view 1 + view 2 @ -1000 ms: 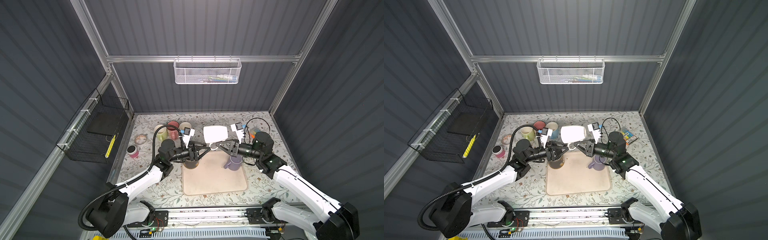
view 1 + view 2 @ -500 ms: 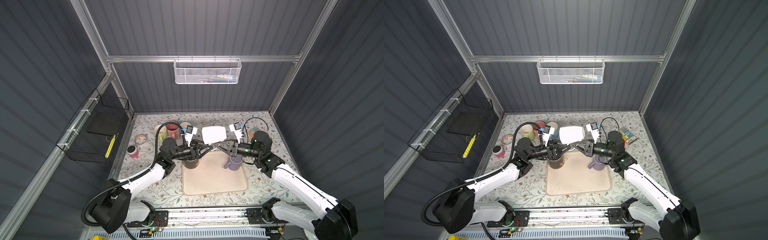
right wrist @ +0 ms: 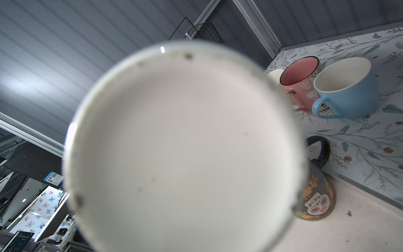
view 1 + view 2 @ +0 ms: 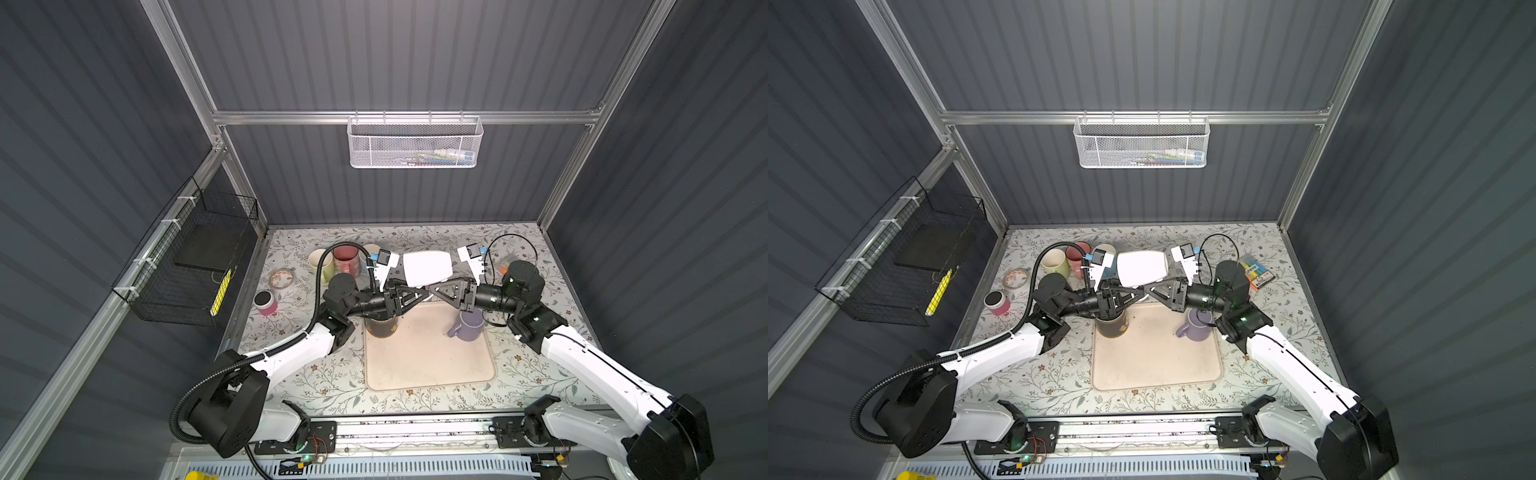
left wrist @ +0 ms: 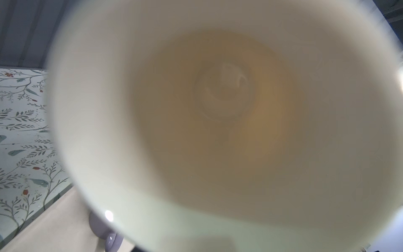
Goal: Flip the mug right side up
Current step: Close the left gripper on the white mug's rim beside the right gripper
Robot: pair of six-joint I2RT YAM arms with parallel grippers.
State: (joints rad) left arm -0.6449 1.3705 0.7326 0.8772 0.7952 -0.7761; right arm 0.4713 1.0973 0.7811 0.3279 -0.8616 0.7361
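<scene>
Above the 12 o'clock edge of the beige mat (image 4: 428, 357), in both top views, the white mug (image 4: 427, 268) hangs clear of the table on its side, neither upright nor inverted. The right gripper (image 4: 438, 291) has its jaws brought nearly together just beneath the mug, apparently on the handle, which is hidden. The left gripper (image 4: 420, 296) meets it from 9 o'clock, tips close to the right's. Its jaws stand about half open and are still closing; whether they touch the mug cannot be told. A dark mug (image 4: 380, 326) sits at the mat's 10 o'clock corner, under the left gripper, and a purple mug (image 4: 469, 326) at 2 o'clock.

Left wrist view: the white mug (image 5: 218, 113) fills the frame with its interior, so its mouth faces the left arm. No fingers show.

Right wrist view: the white mug (image 3: 185, 148) shows its flat underside. Beyond it are the dark mug (image 3: 316, 196), a pink mug (image 3: 301, 80) and a blue mug (image 3: 349, 91).

Findings: a narrow hold on the handle alone would let the body swing. Should the right jaws part before the left has a firm seat on the glazed wall, the mug would likely drop onto the mat or strike the mugs below. A left jaw nudging the rim could also lever it loose.
</scene>
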